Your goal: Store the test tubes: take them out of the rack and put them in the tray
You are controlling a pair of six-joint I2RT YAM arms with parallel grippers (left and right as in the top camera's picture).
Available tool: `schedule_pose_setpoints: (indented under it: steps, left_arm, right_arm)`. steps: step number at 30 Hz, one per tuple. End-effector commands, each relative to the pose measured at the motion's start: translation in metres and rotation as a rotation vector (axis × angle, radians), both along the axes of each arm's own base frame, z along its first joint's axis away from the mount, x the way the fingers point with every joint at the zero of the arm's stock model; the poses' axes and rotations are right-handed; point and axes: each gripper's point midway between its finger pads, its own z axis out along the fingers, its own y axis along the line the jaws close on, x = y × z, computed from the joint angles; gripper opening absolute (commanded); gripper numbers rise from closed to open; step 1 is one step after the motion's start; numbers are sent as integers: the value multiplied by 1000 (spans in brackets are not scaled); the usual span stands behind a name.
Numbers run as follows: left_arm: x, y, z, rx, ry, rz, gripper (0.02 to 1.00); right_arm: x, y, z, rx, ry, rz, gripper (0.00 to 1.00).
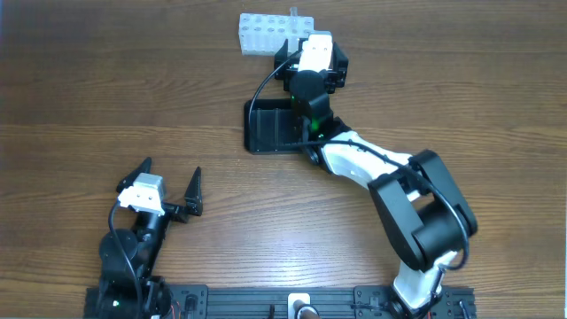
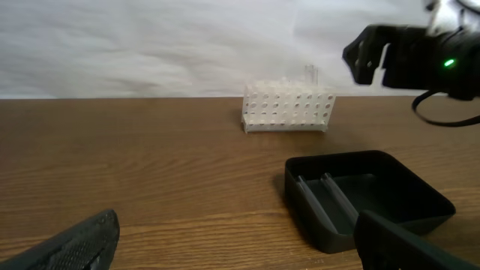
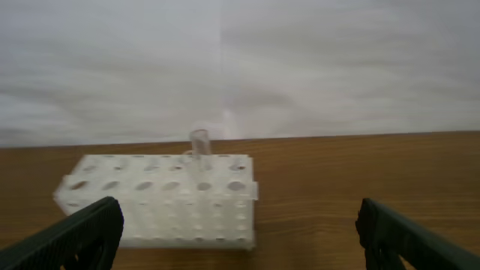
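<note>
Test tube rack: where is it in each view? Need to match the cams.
Top view: white rack at the table's far edge, beyond the black tray.
Left wrist view: rack beyond the tray, before the white backdrop.
Right wrist view: rack close ahead on the table.
Shared landmark: the single clear tube standing in the rack.

On my screens the counter [image 1: 106,80] read as brown wood with a fine grain and a smooth, soft sheen. The rack [image 3: 161,199] looked like milky white plastic, matt. The test tube [image 3: 199,146] was clear and glossy; glass or plastic, I could not tell. The tray [image 2: 315,221] was black matt plastic. The left fingers [image 2: 82,240] and right fingers [image 3: 82,232] showed a black, grainy, dull surface.
</note>
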Motion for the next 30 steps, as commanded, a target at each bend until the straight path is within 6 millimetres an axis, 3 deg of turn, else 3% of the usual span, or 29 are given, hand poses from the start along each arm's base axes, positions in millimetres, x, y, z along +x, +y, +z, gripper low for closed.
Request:
schedule_pose_setpoints:
  steps: [1,14,30]
  left_arm:
    - [-1,-1,0,16,-8,-9,996]
    - [-1,-1,0,16,-8,-9,998]
    - [-1,-1,0,16,-8,-9,998]
  right_arm:
    - [18,-4,-4,-110,-2,-41,991]
    - [57,2,-5,-61,-41,-70,993]
    - [61,5,-31,104,-29,-95,991]
